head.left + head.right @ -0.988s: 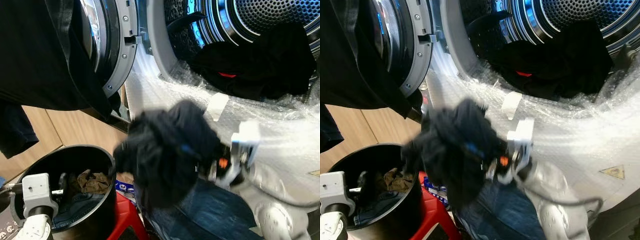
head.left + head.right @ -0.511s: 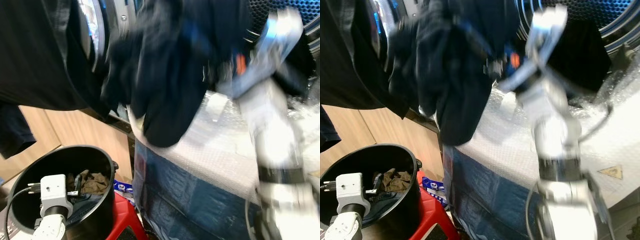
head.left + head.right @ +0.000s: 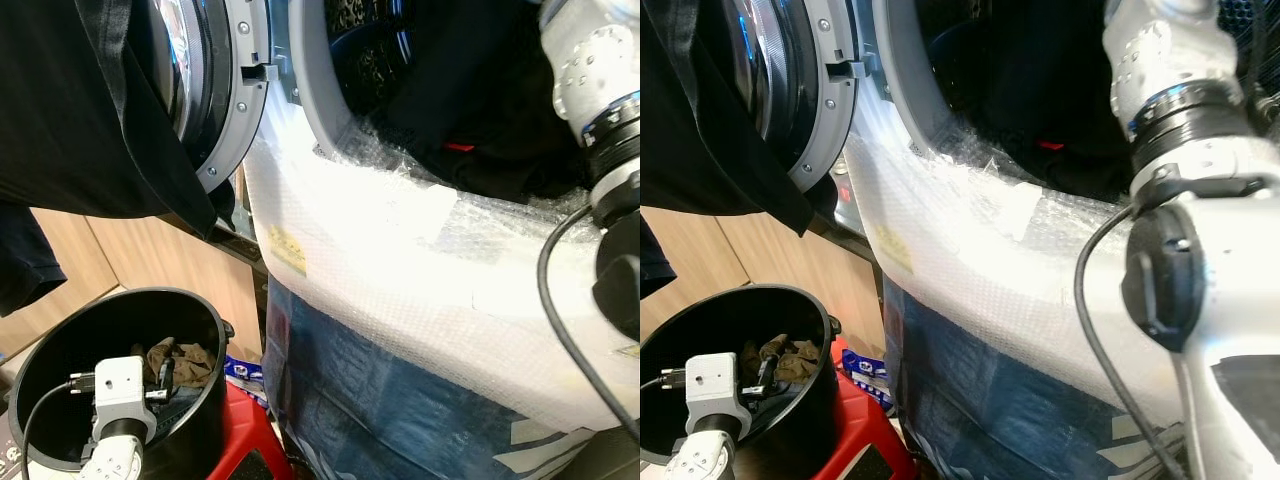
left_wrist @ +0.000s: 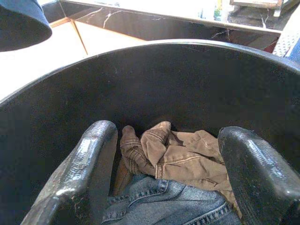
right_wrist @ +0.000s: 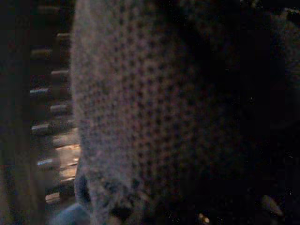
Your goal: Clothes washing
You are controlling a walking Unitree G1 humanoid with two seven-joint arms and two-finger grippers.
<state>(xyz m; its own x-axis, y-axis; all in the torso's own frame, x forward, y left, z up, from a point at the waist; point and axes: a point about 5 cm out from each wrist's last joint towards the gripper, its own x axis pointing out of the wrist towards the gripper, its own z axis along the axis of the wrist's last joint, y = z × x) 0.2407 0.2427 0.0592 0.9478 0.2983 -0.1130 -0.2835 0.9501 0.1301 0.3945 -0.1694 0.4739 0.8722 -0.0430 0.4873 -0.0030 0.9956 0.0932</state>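
1. The right arm (image 3: 1170,130) has swung up into the washing machine drum (image 3: 360,60); the dark bundle it carried a second ago is now inside, so one load is nearly delivered. Whether its fingers hold cloth I cannot tell.
2. Bubble wrap (image 3: 400,260), crinkly and white, lies below that arm.
3. The left gripper (image 4: 164,159) hangs spread wide and empty inside the smooth black bucket (image 3: 60,340), just above the crumpled tan garment (image 4: 187,152) and denim (image 4: 159,201).

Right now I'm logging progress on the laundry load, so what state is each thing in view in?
Washer door: swung open, a dark garment draped over it.
Drum: open, dark clothes piled inside.
Black bucket: partly filled, brown garment on top of jeans.
Left gripper: open, inside the bucket above the clothes.
Right arm: reaches into the drum.
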